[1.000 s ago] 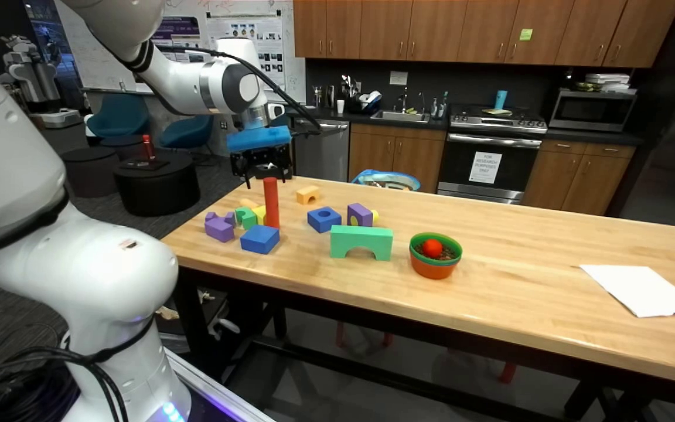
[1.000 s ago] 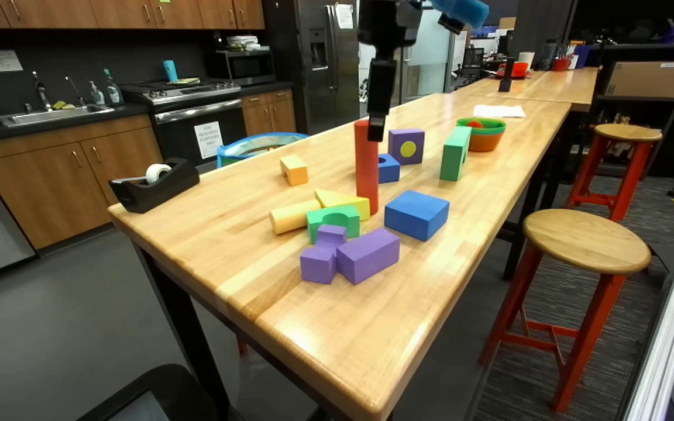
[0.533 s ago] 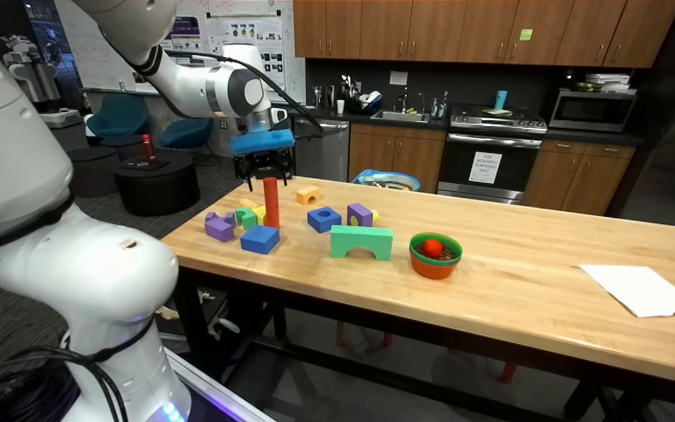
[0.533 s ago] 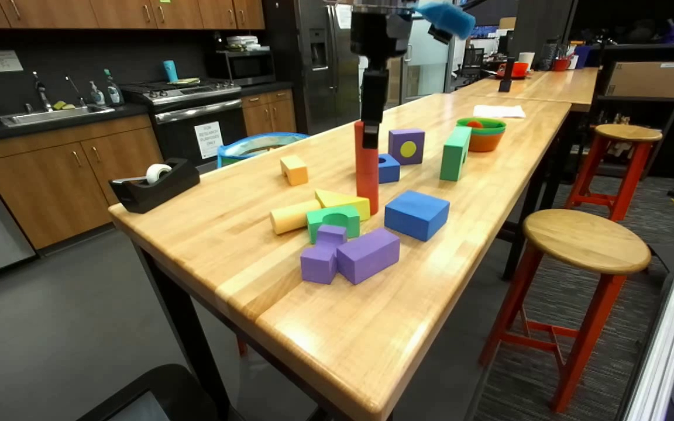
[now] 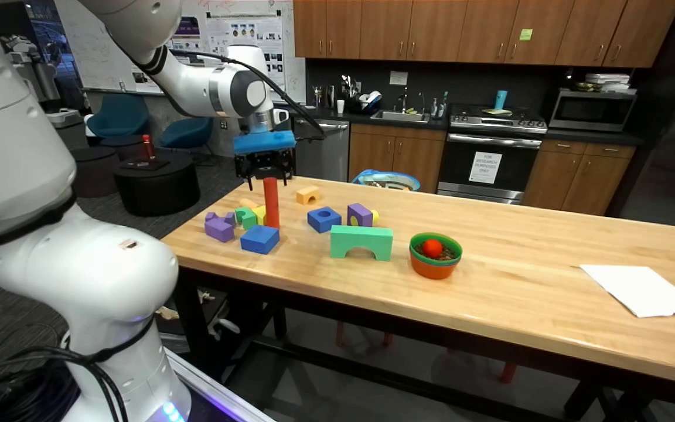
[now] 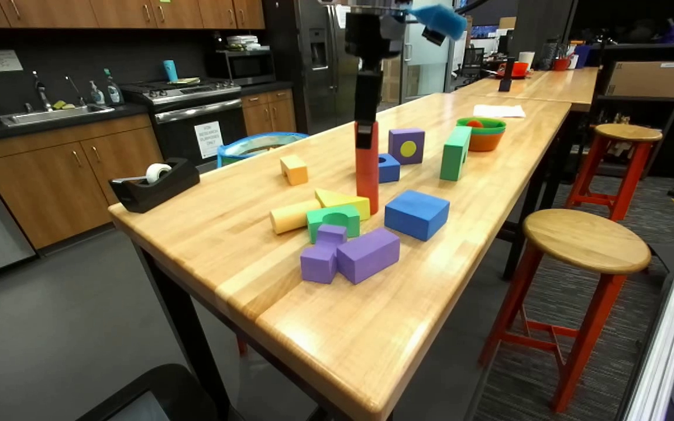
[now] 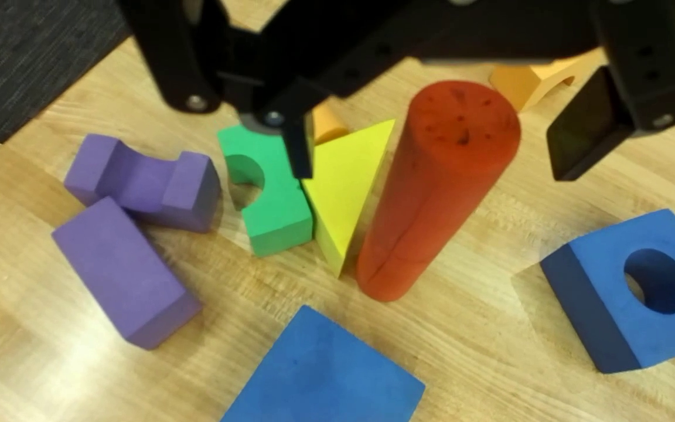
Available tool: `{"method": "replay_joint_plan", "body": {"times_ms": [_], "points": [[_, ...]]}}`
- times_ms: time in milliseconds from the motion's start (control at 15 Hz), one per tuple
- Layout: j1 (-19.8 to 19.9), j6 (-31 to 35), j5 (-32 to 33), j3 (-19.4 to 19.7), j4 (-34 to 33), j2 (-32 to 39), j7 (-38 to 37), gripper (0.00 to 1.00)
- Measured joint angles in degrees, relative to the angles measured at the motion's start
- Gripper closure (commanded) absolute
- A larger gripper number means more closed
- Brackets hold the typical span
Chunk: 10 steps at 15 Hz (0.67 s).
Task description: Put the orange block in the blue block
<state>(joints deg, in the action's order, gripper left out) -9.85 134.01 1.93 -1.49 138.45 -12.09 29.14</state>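
The orange block, a tall red-orange cylinder, stands upright on the table. It also shows in an exterior view and the wrist view. A blue block with a round hole lies flat to its right in the wrist view; it shows in an exterior view too. A second blue block, plain on top, lies nearer the bottom there. My gripper is open and empty. In the wrist view the orange block's top shows between its fingers, with a gap on each side. In an exterior view one finger overlaps the block's top.
A yellow wedge and green arch stand close beside the orange block. Purple blocks lie farther left. A green bridge block, purple block and stacked bowls stand farther along the table.
My gripper has moved down and slightly sideways, so its finger overlaps more of the orange block's top. It has stayed open. The blocks have not moved.
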Motion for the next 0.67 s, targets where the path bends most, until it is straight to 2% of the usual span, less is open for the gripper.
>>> {"method": "replay_joint_plan", "body": {"times_ms": [133, 200, 600, 667], "points": [[0.0, 0.0, -0.3, 0.0, -0.2, 0.2, 0.3, 0.29], [0.0, 0.0, -0.3, 0.0, -0.3, 0.3, 0.4, 0.34], [0.3, 0.0, -0.4, 0.2, -0.6, 0.6, 1.1, 0.83], [0.3, 0.0, -0.4, 0.2, -0.6, 0.6, 1.1, 0.85]]}}
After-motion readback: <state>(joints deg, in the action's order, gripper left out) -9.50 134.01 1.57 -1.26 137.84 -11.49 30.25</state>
